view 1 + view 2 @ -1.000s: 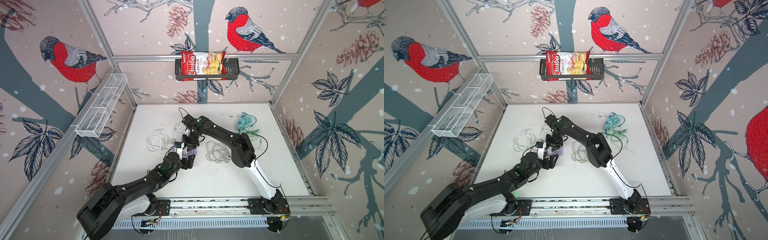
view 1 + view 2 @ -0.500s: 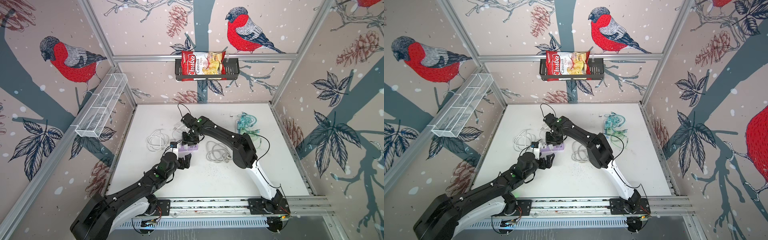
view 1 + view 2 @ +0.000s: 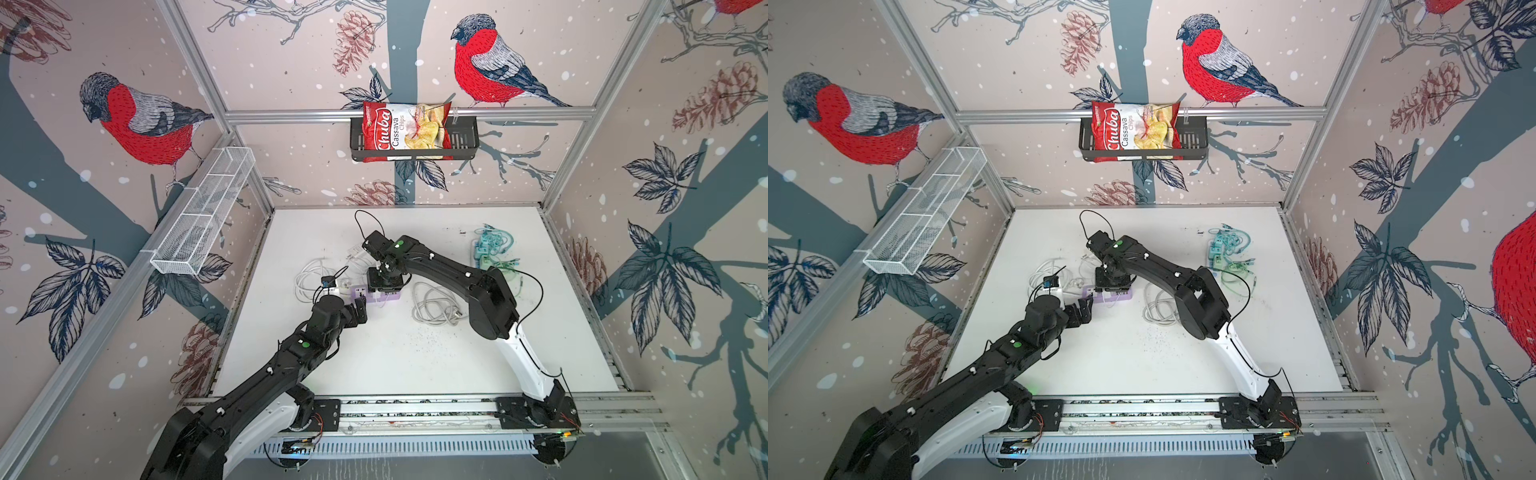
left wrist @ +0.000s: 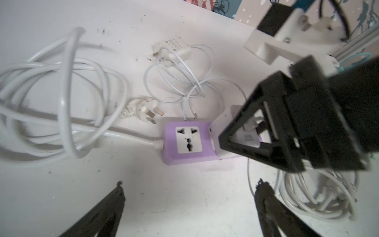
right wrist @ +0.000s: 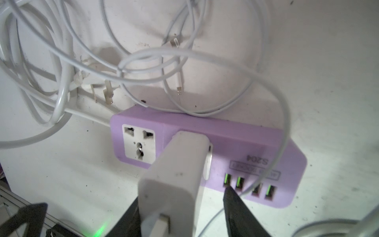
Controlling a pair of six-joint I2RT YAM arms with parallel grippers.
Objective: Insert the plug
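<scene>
A purple power strip (image 3: 376, 296) (image 3: 1108, 294) lies flat on the white table. The white plug (image 5: 174, 180), a charger block, stands in the strip's (image 5: 225, 147) middle socket. My right gripper (image 3: 384, 284) (image 5: 180, 197) hangs straight over it, open, and one fingertip (image 5: 226, 188) stands clear of the block's side. The end socket (image 4: 188, 139) beside the plug is free. My left gripper (image 3: 360, 309) (image 4: 190, 183) is open with nothing between its fingers, a short way in front of the strip (image 4: 187, 141).
A thick white cable coil (image 3: 309, 278) with a loose three-pin plug (image 4: 147, 112) lies left of the strip. Another white coil (image 3: 434, 307) lies to its right, teal cables (image 3: 492, 253) at the back right. A thin charger cable (image 5: 184, 55) loops behind the strip.
My left gripper has let go of the strip, opened fully and drawn away to the left. The right gripper's jaws have widened round the plug. The strip now rests flat.
</scene>
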